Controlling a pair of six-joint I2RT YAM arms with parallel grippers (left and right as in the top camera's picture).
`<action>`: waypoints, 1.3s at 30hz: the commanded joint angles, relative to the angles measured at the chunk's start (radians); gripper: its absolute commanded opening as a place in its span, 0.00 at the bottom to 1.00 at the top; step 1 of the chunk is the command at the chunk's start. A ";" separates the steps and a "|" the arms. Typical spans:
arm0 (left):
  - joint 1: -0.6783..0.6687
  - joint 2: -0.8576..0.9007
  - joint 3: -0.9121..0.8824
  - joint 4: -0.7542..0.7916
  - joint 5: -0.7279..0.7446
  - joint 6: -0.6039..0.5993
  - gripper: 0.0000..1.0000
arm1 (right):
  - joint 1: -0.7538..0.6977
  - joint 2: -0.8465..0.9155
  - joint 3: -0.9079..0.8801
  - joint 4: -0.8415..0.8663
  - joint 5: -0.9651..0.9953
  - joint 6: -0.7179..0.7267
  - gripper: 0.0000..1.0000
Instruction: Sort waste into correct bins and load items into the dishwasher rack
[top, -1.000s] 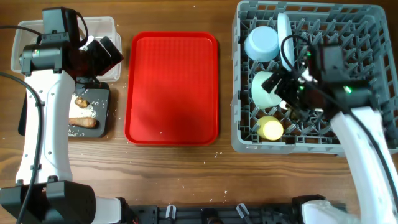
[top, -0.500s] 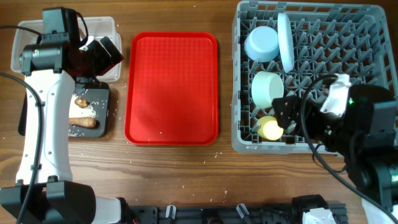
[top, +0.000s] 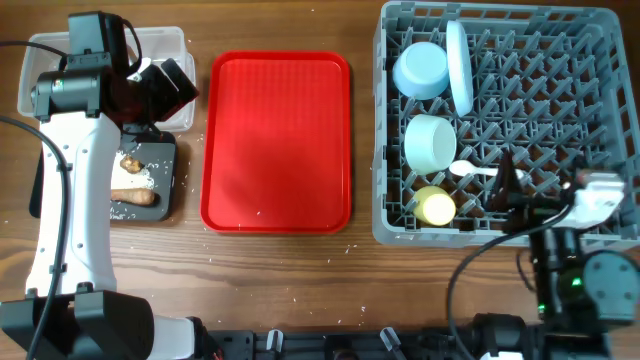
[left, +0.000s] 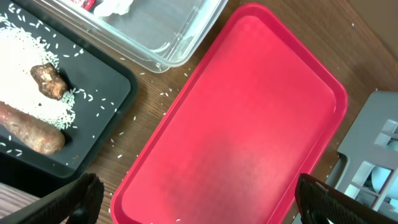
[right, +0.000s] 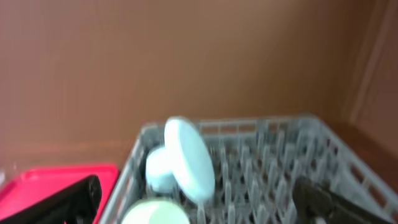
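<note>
Five items sit in the dishwasher rack (top: 600, 60), the big grey crate with a lattice floor and upright pegs at the right of the table. The round white plate (top: 458, 65) stands on its edge between the pegs near the far side. The pale blue small bowl (top: 420, 68) is just beside it, on the left. Nearer to the robot we see the white bowl (top: 432, 142), and then the small yellow cup (top: 436, 206) close to the near left corner. The white plastic spoon (top: 470, 170) lies across the pegs just right of the white bowl.

From the left wrist we see the red snack wrapper (left: 84, 3) and the crumpled white napkin (left: 115, 6) inside the clear plastic tub (left: 161, 37), both cut by the picture edge. The black tray (left: 106, 118) beside the tub holds the long, smooth brown sausage-like piece (left: 31, 134). The knobbly small brown food lump (left: 48, 79) rests on a patch of white rice grains (left: 25, 56). Some grains lie scattered on the tray and on the wooden table (left: 155, 106). The flat red serving tray (top: 277, 140) lies between the bins and the rack.

The left gripper (left: 198, 182) hangs above the tub's side of the table with its fingers wide apart, gripping nothing. The right gripper (right: 196, 186) is at the near right side of the rack. Its picture is blurred, but the fingers are clearly far apart with nothing between them.
</note>
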 joint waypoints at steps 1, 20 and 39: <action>0.004 0.002 0.003 -0.001 0.004 -0.002 1.00 | -0.007 -0.124 -0.216 0.165 -0.128 -0.018 1.00; 0.003 0.002 0.003 -0.001 0.005 -0.002 1.00 | 0.068 -0.312 -0.549 0.278 -0.112 0.076 1.00; 0.014 -0.013 -0.020 -0.003 -0.053 0.030 1.00 | 0.068 -0.311 -0.549 0.279 -0.112 0.076 1.00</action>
